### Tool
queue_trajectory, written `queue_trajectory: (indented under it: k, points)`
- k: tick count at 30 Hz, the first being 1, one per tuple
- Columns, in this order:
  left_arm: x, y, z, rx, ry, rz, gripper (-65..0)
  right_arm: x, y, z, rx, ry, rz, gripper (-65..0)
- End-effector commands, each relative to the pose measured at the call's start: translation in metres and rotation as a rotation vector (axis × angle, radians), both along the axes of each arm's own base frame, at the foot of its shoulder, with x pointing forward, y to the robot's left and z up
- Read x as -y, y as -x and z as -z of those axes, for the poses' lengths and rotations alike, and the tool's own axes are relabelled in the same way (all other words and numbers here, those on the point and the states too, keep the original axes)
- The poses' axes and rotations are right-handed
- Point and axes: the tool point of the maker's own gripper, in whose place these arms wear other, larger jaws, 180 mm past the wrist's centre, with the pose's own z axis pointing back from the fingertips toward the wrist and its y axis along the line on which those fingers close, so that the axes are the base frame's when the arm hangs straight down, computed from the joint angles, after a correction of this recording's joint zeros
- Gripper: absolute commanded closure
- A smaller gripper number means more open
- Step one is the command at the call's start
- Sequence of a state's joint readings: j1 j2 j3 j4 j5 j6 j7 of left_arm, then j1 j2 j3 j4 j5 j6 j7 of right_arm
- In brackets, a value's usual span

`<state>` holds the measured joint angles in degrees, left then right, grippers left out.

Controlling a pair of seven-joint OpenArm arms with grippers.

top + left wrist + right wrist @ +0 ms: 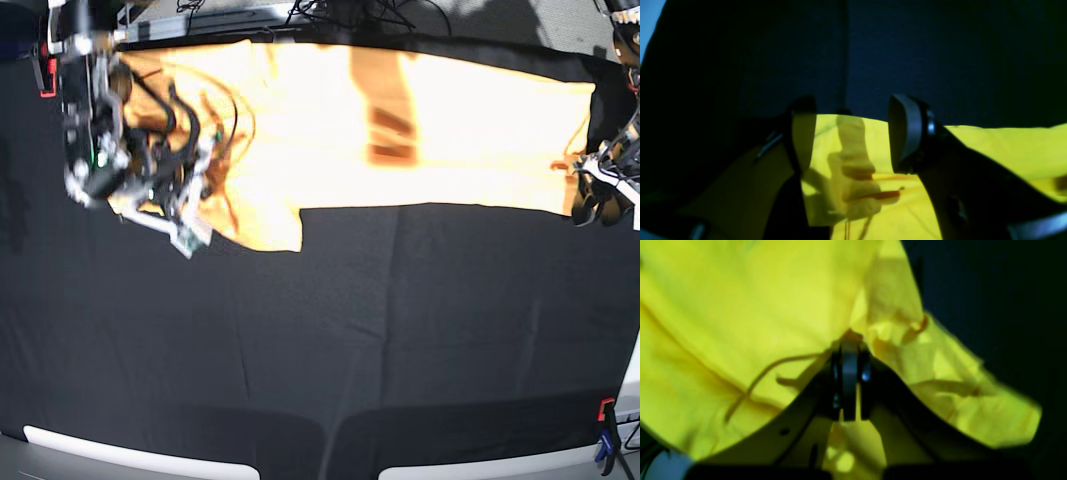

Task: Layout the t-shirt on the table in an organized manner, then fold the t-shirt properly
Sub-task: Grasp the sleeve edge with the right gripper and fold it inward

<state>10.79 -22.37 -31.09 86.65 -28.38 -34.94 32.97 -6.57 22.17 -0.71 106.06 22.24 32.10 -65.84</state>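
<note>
The pale yellow t-shirt point(420, 120) lies stretched along the far side of the black table point(400, 330), one sleeve hanging down at the left point(265, 215). In the right wrist view my right gripper point(850, 351) is shut on a bunched fold of the t-shirt point(756, 296), which wrinkles around the fingertips. That arm point(100, 150) sits over the shirt's left end in the base view. My left gripper point(853, 140) stands open at the shirt's right edge point(1007, 146), fingers point(907, 133) straddling the hem with nothing between them. It also shows in the base view point(597, 208).
Red clamps sit at the far left rim point(45, 75) and the near right corner point(605, 410). White edge strips point(130, 455) run along the near edge. Cables point(330, 12) lie beyond the far edge. Dark cloth point(907, 50) stretches ahead of the left gripper.
</note>
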Motion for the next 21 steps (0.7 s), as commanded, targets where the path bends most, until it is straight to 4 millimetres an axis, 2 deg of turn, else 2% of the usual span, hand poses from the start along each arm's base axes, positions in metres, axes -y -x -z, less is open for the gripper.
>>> queue_trajectory:
  k: [1, 6, 10, 21]
  points:
    - [-0.005, -0.009, -0.018, 0.063, -0.015, 0.004, -31.9, -0.001, -0.005, -0.016, 0.064, -0.006, -0.009, 0.0]
    - [-0.005, -0.009, -0.018, 0.058, -0.024, 0.004, -31.9, -0.019, 0.035, -0.029, 0.085, -0.027, -0.06, 0.0]
    - [-0.005, -0.009, -0.018, 0.06, -0.022, 0.004, -31.9, -0.032, 0.057, -0.034, 0.08, -0.056, -0.084, 0.0]
    - [-0.005, -0.009, -0.018, 0.059, -0.022, 0.004, -31.9, -0.056, 0.087, -0.03, 0.033, -0.203, -0.088, 0.0]
